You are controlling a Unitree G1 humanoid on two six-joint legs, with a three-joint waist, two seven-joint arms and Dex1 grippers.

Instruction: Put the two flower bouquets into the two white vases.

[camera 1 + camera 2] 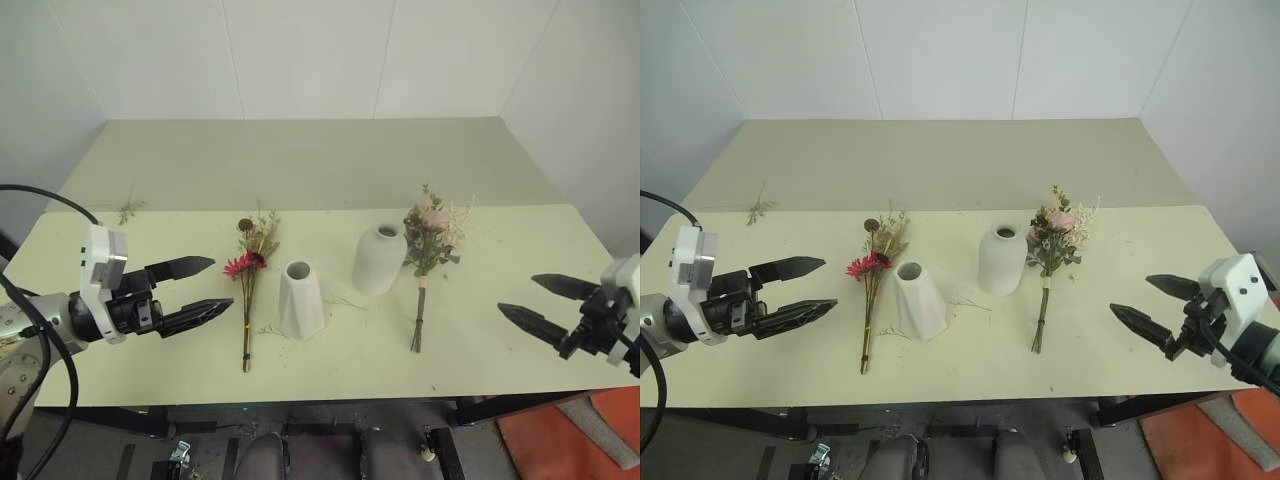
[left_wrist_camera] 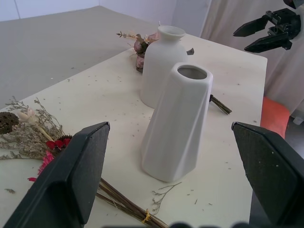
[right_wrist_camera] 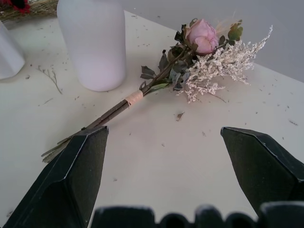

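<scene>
Nothing is yet held: both bouquets (image 1: 250, 275) lie on the worktop (image 1: 480, 350), seemingly untouched, and the wide-open fingers of the left gripper (image 1: 200, 287) and right gripper (image 1: 533, 303) must be brought to the stems.

My head cameras look forward and steeply down on the bench (image 1: 330, 360) from well above, taking in its whole width; the two eyes share nearly the same scene, slightly offset sideways. My left wrist camera sits low, close to the angular vase (image 2: 175, 123), facing across the bench toward the right gripper (image 2: 266, 31). My right wrist camera looks low and close at the rose bouquet (image 3: 190, 66); both wrist cameras catch the rounded vase (image 3: 92, 42).
</scene>
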